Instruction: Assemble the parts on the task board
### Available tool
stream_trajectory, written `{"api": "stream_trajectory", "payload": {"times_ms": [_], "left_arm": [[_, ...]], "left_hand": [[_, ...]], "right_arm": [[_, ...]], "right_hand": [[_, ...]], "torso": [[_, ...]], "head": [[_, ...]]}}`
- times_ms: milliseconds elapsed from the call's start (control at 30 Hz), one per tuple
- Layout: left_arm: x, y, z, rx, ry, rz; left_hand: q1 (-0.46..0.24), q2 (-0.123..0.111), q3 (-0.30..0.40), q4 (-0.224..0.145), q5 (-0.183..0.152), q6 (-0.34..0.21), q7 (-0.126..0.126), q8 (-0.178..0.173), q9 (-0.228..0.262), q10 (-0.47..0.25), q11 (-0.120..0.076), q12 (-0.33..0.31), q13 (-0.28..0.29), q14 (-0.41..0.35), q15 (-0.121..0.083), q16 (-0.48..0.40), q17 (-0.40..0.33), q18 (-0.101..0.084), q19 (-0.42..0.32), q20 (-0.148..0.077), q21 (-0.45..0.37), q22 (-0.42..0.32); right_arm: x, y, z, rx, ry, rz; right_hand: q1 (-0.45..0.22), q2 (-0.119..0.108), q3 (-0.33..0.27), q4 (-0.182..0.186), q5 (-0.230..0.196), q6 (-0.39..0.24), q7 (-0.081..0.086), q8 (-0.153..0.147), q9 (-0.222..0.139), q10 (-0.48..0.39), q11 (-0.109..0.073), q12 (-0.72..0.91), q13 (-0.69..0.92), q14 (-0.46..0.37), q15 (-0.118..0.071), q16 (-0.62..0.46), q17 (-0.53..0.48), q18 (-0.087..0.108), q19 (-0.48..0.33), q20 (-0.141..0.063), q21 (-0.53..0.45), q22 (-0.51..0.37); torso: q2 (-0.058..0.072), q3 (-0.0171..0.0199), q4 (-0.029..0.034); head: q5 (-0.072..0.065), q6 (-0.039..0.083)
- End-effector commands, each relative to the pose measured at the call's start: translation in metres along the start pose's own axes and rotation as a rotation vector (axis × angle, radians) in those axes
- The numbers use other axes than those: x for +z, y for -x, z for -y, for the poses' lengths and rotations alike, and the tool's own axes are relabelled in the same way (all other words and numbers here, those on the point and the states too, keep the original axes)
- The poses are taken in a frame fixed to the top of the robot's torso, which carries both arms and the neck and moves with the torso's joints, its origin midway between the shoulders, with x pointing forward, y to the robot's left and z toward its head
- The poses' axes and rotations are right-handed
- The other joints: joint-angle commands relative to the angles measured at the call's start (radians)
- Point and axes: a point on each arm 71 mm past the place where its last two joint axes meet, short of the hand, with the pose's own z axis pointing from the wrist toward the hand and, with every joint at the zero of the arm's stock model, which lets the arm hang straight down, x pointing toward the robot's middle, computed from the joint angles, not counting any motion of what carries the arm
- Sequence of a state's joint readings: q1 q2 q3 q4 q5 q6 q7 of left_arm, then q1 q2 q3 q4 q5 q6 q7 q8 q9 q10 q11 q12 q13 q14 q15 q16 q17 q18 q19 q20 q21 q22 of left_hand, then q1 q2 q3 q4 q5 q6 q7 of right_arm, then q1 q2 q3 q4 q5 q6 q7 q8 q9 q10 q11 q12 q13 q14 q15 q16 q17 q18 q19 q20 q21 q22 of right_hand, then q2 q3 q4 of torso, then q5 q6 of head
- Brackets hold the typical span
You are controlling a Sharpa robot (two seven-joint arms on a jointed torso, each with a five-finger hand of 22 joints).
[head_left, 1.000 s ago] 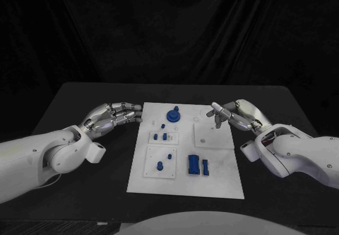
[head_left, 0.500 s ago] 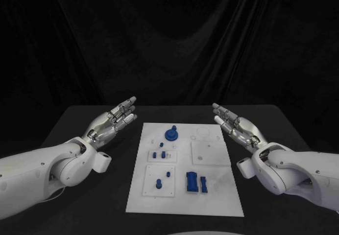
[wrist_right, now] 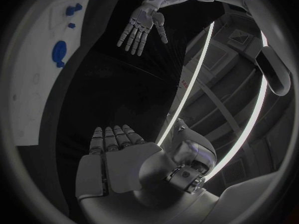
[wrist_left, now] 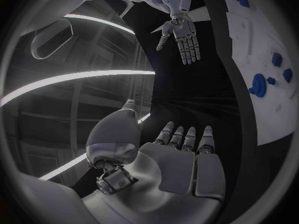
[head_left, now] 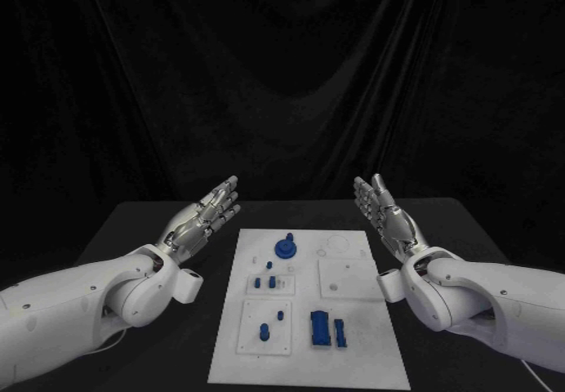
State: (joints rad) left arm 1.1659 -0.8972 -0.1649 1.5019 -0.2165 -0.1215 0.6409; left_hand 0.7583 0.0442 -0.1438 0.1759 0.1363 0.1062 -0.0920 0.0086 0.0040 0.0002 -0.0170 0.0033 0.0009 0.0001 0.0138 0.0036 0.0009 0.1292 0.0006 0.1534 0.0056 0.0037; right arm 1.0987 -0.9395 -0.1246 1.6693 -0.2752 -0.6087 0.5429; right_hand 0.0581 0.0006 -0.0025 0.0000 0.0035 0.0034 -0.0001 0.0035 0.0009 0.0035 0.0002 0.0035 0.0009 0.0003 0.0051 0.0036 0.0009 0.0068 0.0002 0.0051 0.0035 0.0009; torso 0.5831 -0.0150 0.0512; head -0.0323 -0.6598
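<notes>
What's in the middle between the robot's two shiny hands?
In the head view, the white task board with small blue parts lies on the black table between the left hand and right hand, both raised with flat fingers.

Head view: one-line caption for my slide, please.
Both hands, left and right, raised open beside the white task board holding blue parts.

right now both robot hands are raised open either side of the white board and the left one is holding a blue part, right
Not quite. The left robot hand holds nothing: the head view shows it raised with fingers spread and empty, like the right robot hand. The blue parts all lie on the white board. The rest stands.
</notes>
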Motion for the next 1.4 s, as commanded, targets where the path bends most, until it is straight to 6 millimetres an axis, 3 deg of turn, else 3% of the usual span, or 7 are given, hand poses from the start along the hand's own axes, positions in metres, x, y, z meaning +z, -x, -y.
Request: {"api": "stream_trajectory", "payload": {"times_ms": [33, 200, 233, 367, 400, 500, 1400], "left_arm": [[0.005, -0.001, -0.002, 0.023, 0.026, 0.153], [0.013, -0.011, -0.004, 0.021, 0.057, 0.296], [0.014, -0.013, -0.004, 0.020, 0.065, 0.323], [0.018, -0.020, -0.005, 0.013, 0.102, 0.431], [0.019, -0.022, -0.006, 0.011, 0.110, 0.451], [0.020, -0.025, -0.006, 0.006, 0.129, 0.498], [0.021, -0.030, -0.007, 0.000, 0.154, 0.552]], "left_hand": [[-0.242, -0.044, 0.046, -0.056, -0.044, -0.035, 0.092, -0.009, -0.004, 0.000, 0.017, -0.003, -0.001, 0.000, -0.014, -0.004, -0.001, -0.049, -0.001, -0.049, -0.006, -0.004], [-0.338, -0.044, 0.066, -0.076, -0.061, -0.106, 0.092, -0.009, -0.004, 0.000, 0.017, -0.003, -0.001, 0.000, -0.014, -0.004, -0.001, -0.055, -0.001, -0.066, -0.006, -0.004], [-0.354, -0.044, 0.070, -0.080, -0.063, -0.106, 0.092, -0.009, -0.004, 0.000, 0.017, -0.003, -0.001, 0.000, -0.014, -0.004, -0.001, -0.129, -0.001, -0.069, -0.006, -0.004], [-0.419, -0.044, 0.144, -0.098, -0.136, -0.106, 0.092, -0.009, -0.004, 0.000, 0.017, -0.003, -0.001, 0.000, -0.014, -0.004, -0.001, -0.129, -0.001, -0.082, -0.006, -0.004], [-0.433, -0.044, 0.144, -0.101, -0.136, -0.106, 0.092, -0.009, -0.004, 0.000, 0.017, -0.003, -0.001, 0.000, -0.014, -0.004, -0.001, -0.129, -0.001, -0.153, -0.006, -0.004], [-0.470, -0.044, 0.144, -0.176, -0.136, -0.106, 0.092, -0.009, -0.004, 0.000, 0.017, -0.003, -0.001, 0.000, -0.014, -0.004, -0.001, -0.129, -0.001, -0.153, -0.006, -0.004], [-0.758, -0.044, 0.144, -0.176, -0.136, -0.106, 0.092, -0.009, -0.004, 0.000, 0.017, -0.003, -0.001, 0.000, -0.014, -0.004, -0.001, -0.129, -0.001, -0.153, -0.006, -0.004]], "right_arm": [[0.013, -0.003, 0.005, 0.079, -0.087, 0.142], [0.032, -0.016, 0.002, 0.161, -0.120, 0.216], [0.034, -0.018, 0.002, 0.171, -0.125, 0.224], [0.038, -0.021, 0.001, 0.191, -0.135, 0.241], [0.038, -0.021, 0.001, 0.191, -0.135, 0.241], [0.038, -0.021, 0.001, 0.191, -0.135, 0.241], [0.038, -0.021, 0.001, 0.191, -0.135, 0.241]], "right_hand": [[-0.058, -0.001, 0.003, 0.000, -0.003, -0.003, 0.000, -0.004, -0.001, -0.004, 0.000, -0.003, -0.001, 0.000, -0.005, -0.004, -0.001, -0.007, 0.000, -0.005, -0.004, -0.001], [-0.058, -0.001, 0.003, 0.000, -0.003, -0.003, 0.000, -0.004, -0.001, -0.004, 0.000, -0.003, -0.001, 0.000, -0.005, -0.004, -0.001, -0.007, 0.000, -0.005, -0.004, -0.001], [-0.058, -0.001, 0.003, 0.000, -0.003, -0.003, 0.000, -0.004, -0.001, -0.004, 0.000, -0.003, -0.001, 0.000, -0.005, -0.004, -0.001, -0.007, 0.000, -0.005, -0.004, -0.001], [-0.058, -0.001, 0.003, 0.000, -0.003, -0.003, 0.000, -0.004, -0.001, -0.004, 0.000, -0.003, -0.001, 0.000, -0.005, -0.004, -0.001, -0.007, 0.000, -0.005, -0.004, -0.001], [-0.058, -0.001, 0.003, 0.000, -0.003, -0.003, 0.000, -0.004, -0.001, -0.004, 0.000, -0.003, -0.001, 0.000, -0.005, -0.004, -0.001, -0.007, 0.000, -0.005, -0.004, -0.001], [-0.058, -0.001, 0.003, 0.000, -0.003, -0.003, 0.000, -0.004, -0.001, -0.004, 0.000, -0.003, -0.001, 0.000, -0.005, -0.004, -0.001, -0.007, 0.000, -0.005, -0.004, -0.001], [-0.058, -0.001, 0.003, 0.000, -0.003, -0.003, 0.000, -0.004, -0.001, -0.004, 0.000, -0.003, -0.001, 0.000, -0.005, -0.004, -0.001, -0.007, 0.000, -0.005, -0.004, -0.001]], "torso": [[-0.027, 0.0104, -0.0352], [-0.038, 0.0148, -0.0505], [-0.039, 0.0149, -0.0511], [-0.039, 0.0150, -0.0512], [-0.039, 0.0150, -0.0512], [-0.039, 0.0150, -0.0512], [-0.039, 0.0150, -0.0512]], "head": [[0.020, 0.036], [0.032, 0.059], [0.032, 0.060], [0.032, 0.060], [0.032, 0.060], [0.032, 0.060], [0.032, 0.060]]}}
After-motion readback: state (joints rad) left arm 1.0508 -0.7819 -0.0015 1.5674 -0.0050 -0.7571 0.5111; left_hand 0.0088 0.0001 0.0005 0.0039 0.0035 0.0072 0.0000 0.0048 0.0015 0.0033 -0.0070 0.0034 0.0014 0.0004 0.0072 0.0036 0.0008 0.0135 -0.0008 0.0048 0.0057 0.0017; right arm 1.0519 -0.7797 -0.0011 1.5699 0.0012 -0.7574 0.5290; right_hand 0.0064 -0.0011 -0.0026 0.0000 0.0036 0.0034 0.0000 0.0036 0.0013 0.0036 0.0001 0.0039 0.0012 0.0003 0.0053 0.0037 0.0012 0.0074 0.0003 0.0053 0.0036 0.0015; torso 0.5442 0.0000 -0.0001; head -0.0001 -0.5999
